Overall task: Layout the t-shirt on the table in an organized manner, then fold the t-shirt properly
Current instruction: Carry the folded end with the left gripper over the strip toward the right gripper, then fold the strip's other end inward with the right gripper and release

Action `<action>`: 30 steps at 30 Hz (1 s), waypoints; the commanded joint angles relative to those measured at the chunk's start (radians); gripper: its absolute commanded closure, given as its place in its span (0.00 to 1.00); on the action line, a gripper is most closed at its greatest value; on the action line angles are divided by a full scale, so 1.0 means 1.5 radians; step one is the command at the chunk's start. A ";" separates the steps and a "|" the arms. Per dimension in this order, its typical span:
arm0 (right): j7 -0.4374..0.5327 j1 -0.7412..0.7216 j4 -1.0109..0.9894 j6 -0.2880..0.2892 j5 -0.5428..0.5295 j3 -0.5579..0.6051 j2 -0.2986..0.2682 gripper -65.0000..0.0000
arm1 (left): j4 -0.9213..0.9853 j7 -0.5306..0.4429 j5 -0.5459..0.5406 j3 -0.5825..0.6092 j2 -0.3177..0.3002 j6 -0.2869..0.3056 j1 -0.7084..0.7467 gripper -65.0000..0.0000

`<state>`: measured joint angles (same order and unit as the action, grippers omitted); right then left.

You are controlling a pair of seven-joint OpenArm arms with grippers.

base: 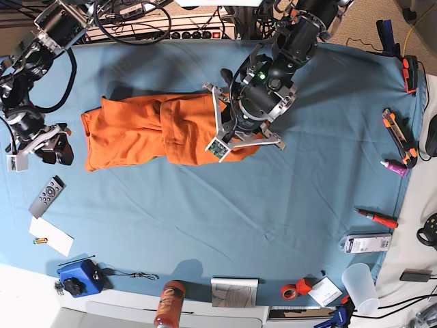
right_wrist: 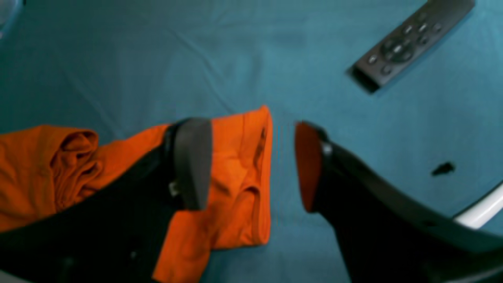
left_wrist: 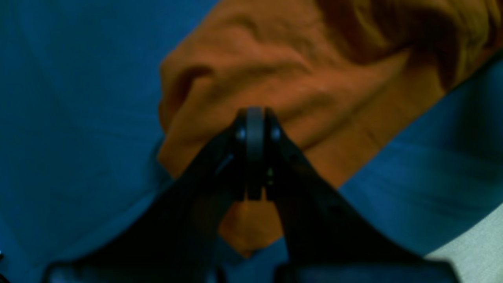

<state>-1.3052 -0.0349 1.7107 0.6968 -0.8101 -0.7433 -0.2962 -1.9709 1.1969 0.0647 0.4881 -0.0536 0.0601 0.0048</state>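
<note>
On the blue table (base: 205,225) the t-shirt (base: 147,130) lies bunched at the far left, so laying out seems in hand: the left gripper (left_wrist: 254,118) is closed and empty above its cloth, the right gripper (right_wrist: 251,165) stands open over a sleeve end and should next pinch it.

Built as 2 black arms with silver-grey brackets and looping black cables. Left end effector (left_wrist: 255,129): matte black fingers, small screws, grey pad. Right end effector (right_wrist: 251,165): curved black fingers (right_wrist: 192,157), grey pad; orange-tinted opposite face.
</note>
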 commanded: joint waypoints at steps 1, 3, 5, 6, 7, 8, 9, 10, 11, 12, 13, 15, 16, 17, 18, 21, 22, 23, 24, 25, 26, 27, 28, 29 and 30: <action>0.008 -0.006 0.011 -0.002 -0.004 -0.001 -0.012 0.47 | -0.013 -0.012 0.002 0.000 0.004 0.000 -0.008 1.00; -0.020 -0.007 0.011 -0.046 -0.003 -0.001 -0.011 0.47 | -0.013 -0.012 0.002 0.000 0.004 0.000 -0.008 1.00; -0.020 -0.006 -0.004 -0.054 0.002 -0.002 -0.008 0.47 | -0.013 -0.013 0.002 0.000 0.004 0.000 -0.009 1.00; -0.014 -0.006 -0.021 -0.054 0.005 -0.001 -0.008 0.47 | -0.013 -0.014 0.002 0.000 0.004 0.000 -0.009 1.00; -0.006 -0.006 -0.044 -0.053 0.005 -0.001 -0.008 0.47 | -0.013 -0.016 0.002 0.001 0.004 0.000 -0.009 1.00; 0.006 -0.006 -0.073 -0.053 0.004 -0.001 -0.008 0.47 | -0.013 -0.018 0.002 0.001 0.004 0.000 -0.009 1.00; 0.016 -0.007 -0.106 -0.049 0.004 -0.001 -0.008 0.47 | -0.013 -0.018 0.002 0.001 0.004 0.000 -0.009 1.00; 0.018 -0.007 -0.138 -0.038 -0.003 -0.001 -0.008 0.47 | -0.013 -0.018 0.002 0.001 0.004 0.000 -0.009 1.00; 0.017 -0.007 -0.168 -0.027 -0.014 -0.001 -0.008 0.47 | -0.013 -0.018 0.002 0.001 0.004 0.000 -0.008 1.00; 0.010 -0.007 -0.195 -0.025 -0.025 -0.001 -0.008 0.47 | -0.013 -0.018 0.002 0.001 0.004 0.000 -0.008 1.00; -0.001 -0.006 -0.219 -0.025 -0.040 -0.001 -0.008 0.47 | -0.013 -0.018 0.002 0.000 0.004 0.000 -0.008 1.00; -0.022 -0.006 -0.254 -0.025 -0.067 -0.001 -0.008 0.47 | -0.013 -0.018 0.002 0.000 0.004 0.000 -0.008 1.00; -0.023 -0.006 -0.267 -0.025 -0.076 -0.001 -0.007 0.47 | -0.013 -0.018 0.002 0.000 0.004 0.000 -0.008 1.00; -0.022 -0.006 -0.277 -0.025 -0.078 -0.001 -0.007 0.47 | -0.013 -0.018 0.002 0.001 0.004 0.000 -0.008 1.00; -0.021 -0.007 -0.285 -0.025 -0.078 -0.001 -0.007 0.47 | -0.013 -0.019 0.002 0.000 0.004 0.000 -0.008 1.00; -0.021 -0.006 -0.291 -0.023 -0.078 0.012 0.004 0.47 | -0.013 -0.028 0.002 0.001 0.005 0.000 -0.009 1.00; -0.021 -0.006 -0.290 -0.020 -0.078 0.018 0.010 0.47 | -0.013 -0.031 0.001 0.001 0.005 0.000 -0.009 1.00; -0.021 -0.006 -0.290 -0.017 -0.078 0.024 0.016 0.47 | -0.013 -0.031 -0.001 0.001 0.006 0.000 -0.009 1.00; -0.021 -0.006 -0.290 -0.017 -0.078 0.033 0.022 0.47 | -0.013 -0.031 -0.001 0.001 0.006 0.000 -0.009 1.00; -0.022 -0.006 -0.290 -0.016 -0.078 0.042 0.028 0.47 | -0.013 -0.031 -0.005 0.001 0.006 0.000 -0.009 1.00; -0.023 -0.006 -0.290 -0.016 -0.077 0.054 0.035 0.47 | -0.013 -0.031 -0.006 0.001 0.006 0.000 -0.009 1.00; -0.022 -0.006 -0.290 -0.016 -0.077 0.068 0.041 0.47 | -0.013 -0.030 -0.007 0.001 0.006 0.000 -0.009 1.00; -0.021 -0.007 -0.290 -0.016 -0.075 0.081 0.047 0.47 | -0.013 -0.030 -0.009 0.001 0.006 0.000 -0.009 1.00; -0.018 -0.006 -0.290 -0.016 -0.075 0.096 0.050 0.47 | -0.013 -0.030 -0.009 0.001 0.006 0.000 -0.009 1.00; -0.016 -0.007 -0.290 -0.016 -0.075 0.109 0.050 0.47 | -0.013 -0.030 -0.008 0.001 0.006 0.000 -0.009 1.00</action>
<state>-1.2793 -0.0448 1.2724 0.6788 -0.9710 -0.5816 -0.2146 -1.9709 1.1698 0.0559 0.4889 -0.0528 0.0601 0.0048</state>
